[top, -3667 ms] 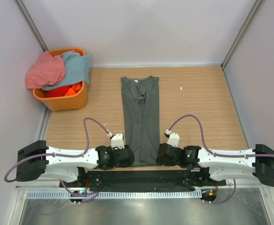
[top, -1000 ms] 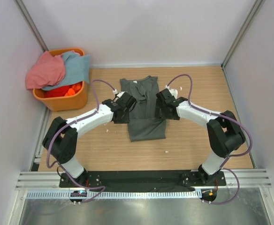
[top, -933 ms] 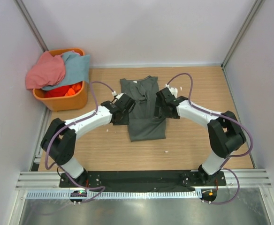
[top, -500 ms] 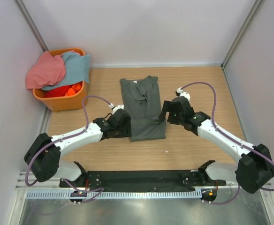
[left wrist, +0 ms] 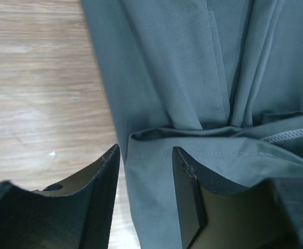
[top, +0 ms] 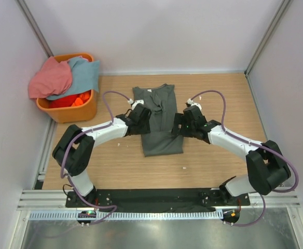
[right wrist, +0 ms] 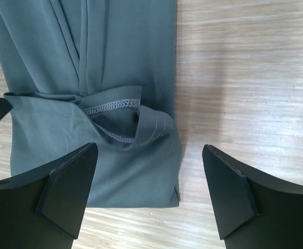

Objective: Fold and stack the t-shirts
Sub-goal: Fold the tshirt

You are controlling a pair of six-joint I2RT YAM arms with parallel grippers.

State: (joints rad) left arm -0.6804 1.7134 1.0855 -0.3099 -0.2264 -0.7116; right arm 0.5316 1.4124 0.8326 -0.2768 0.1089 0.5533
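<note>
The dark grey t-shirt (top: 159, 111) lies in the middle of the wooden table, folded into a narrow strip, with its lower part doubled up over itself (top: 163, 144). Its white neck label (top: 150, 90) is at the far end. My left gripper (top: 143, 126) is over the fold's left edge, with its jaws partly open astride the cloth (left wrist: 156, 176). My right gripper (top: 180, 128) hangs wide open above the fold's right corner (right wrist: 156, 155) and holds nothing. A salmon-pink shirt (top: 50, 78) and a light blue shirt (top: 85, 72) lie heaped in the basket.
The orange plastic basket (top: 73, 111) stands at the table's far left corner. Pale walls close in the left, far and right sides. Small white specks (top: 184, 167) lie on the wood near the shirt.
The shirt's lower part has been folded up onto itself. In the last few seconds both grippers moved from beside the near end up to the fold's edge. The shirt has not shifted.
</note>
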